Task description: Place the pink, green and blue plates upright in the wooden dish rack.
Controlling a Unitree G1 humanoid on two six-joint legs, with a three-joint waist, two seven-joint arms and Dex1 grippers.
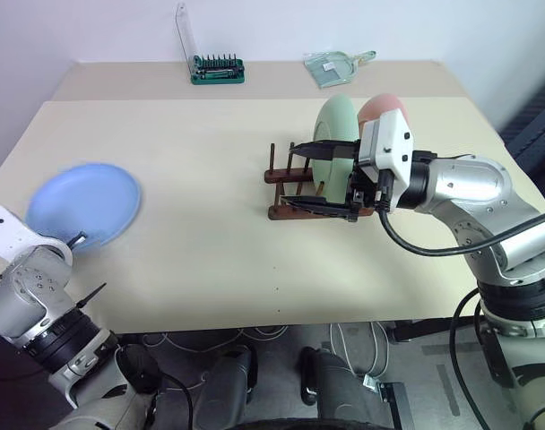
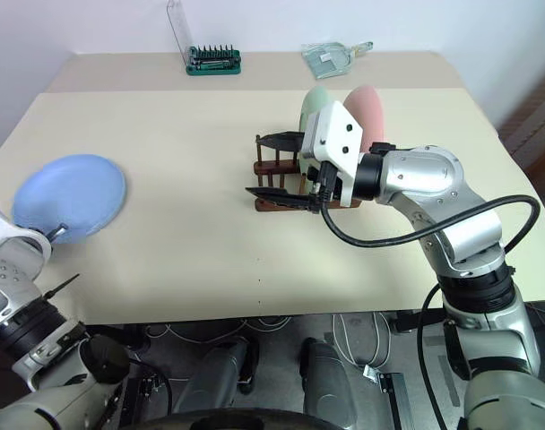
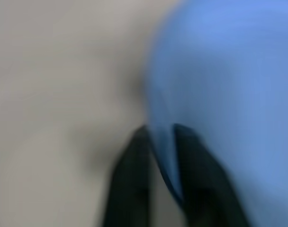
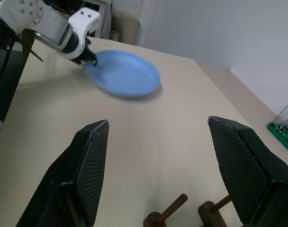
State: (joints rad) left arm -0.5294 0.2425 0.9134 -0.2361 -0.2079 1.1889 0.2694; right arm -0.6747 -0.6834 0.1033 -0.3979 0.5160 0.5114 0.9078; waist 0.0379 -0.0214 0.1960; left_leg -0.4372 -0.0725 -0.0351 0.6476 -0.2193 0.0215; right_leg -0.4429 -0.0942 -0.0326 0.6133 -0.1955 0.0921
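With our left gripper (image 3: 160, 142) pinching the blue plate's (image 1: 82, 204) rim, we should lift it slowly, right gripper (image 4: 156, 165) spread wide.

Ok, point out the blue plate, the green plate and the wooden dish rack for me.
blue plate (image 1: 82, 204), left eye view, middle of its face.
green plate (image 1: 337, 121), left eye view, upper part of its face above the gripper.
wooden dish rack (image 1: 277, 176), left eye view, left end of its far rail.
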